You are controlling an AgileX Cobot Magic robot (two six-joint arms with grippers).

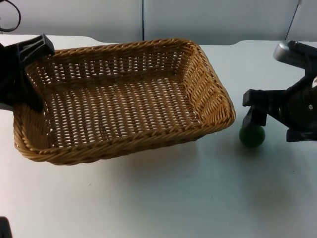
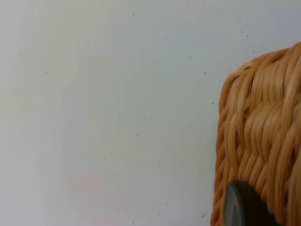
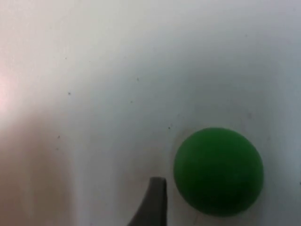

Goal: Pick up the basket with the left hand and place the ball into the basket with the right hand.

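The wicker basket point(image 1: 124, 99) is held above the white table point(image 1: 163, 198), toward its left and back edges, tilted so its left end looks raised. The left gripper point(image 1: 22, 74) is clamped on the rim at that left end; in the left wrist view 1 black fingertip point(image 2: 244, 207) presses against the weave. The green ball point(image 1: 252, 136) lies on the table just beside the basket's right end. The right gripper point(image 1: 270, 124) hangs over the ball with its 2 fingers spread, 1 of them beside the ball.

Both arms black, angular plastic links. Right arm point(image 1: 292, 106) carries silver metal cylinder point(image 1: 290, 51) at 12 o'clock end. Fingertip point(image 3: 151, 205) dark grey, tapered.
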